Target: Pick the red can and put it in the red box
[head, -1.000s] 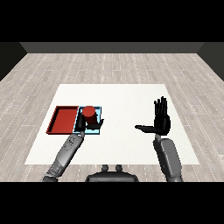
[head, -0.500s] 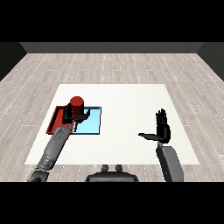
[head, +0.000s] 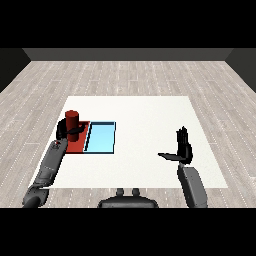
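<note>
Red can (head: 72,120) stands upright, left robot hand (head: 65,131) curled round it.

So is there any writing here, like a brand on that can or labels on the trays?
None can be read.
red can, held in the left hand: plain red, no label showing.
red tray: no text.
light blue tray: no text.
white table: no markings.
right hand: plain black, no signs.
</note>
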